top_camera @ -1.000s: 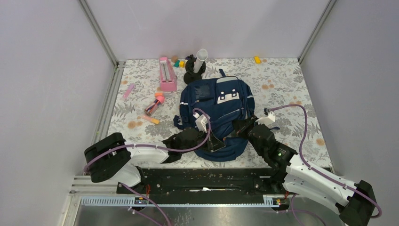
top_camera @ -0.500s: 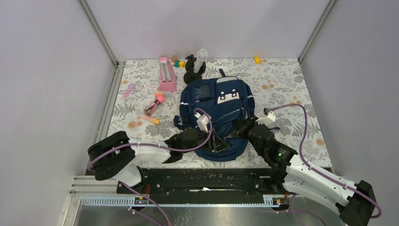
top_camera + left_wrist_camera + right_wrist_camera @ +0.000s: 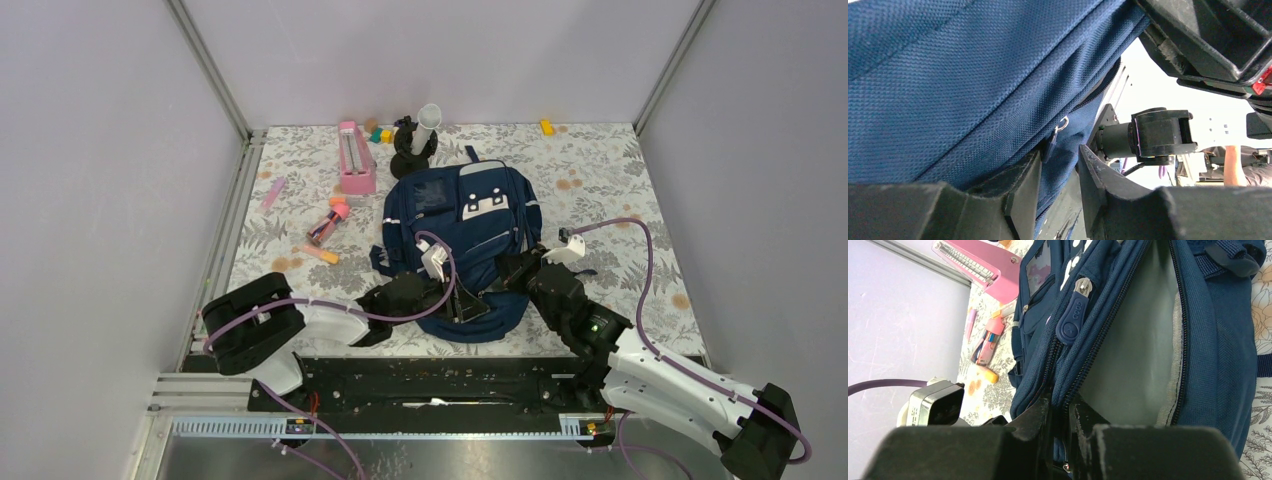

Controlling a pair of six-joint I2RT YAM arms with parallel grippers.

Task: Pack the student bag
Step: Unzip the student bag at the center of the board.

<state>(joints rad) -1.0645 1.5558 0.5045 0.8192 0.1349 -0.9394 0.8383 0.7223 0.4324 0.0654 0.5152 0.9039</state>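
The student bag [image 3: 460, 215], navy with white patches, lies flat in the middle of the floral mat, its near end between my two grippers. My left gripper [image 3: 468, 304] is at the bag's near lower edge. In the left wrist view that gripper [image 3: 1059, 156] stands open, with blue fabric showing behind the gap and a small dark zip pull [image 3: 1052, 142] just past the left fingertip. My right gripper [image 3: 510, 270] is at the bag's near right side. In the right wrist view it [image 3: 1060, 402] is shut on the zipped edge of the bag's opening, beside the grey lining [image 3: 1133, 350] and a blue zip pull [image 3: 1073, 320].
A pink case [image 3: 355, 155] lies left of the bag's far end, next to small coloured blocks [image 3: 380, 133], a black object and a white tube [image 3: 428, 118]. Pink pens [image 3: 328, 222], an orange piece [image 3: 323, 255] and a pink strip [image 3: 272, 192] lie left. A yellow block [image 3: 546, 126] sits far back.
The left gripper has gone from shut to open at the bag's near edge, and the left arm has shifted slightly right. The right gripper keeps its hold and has not moved.
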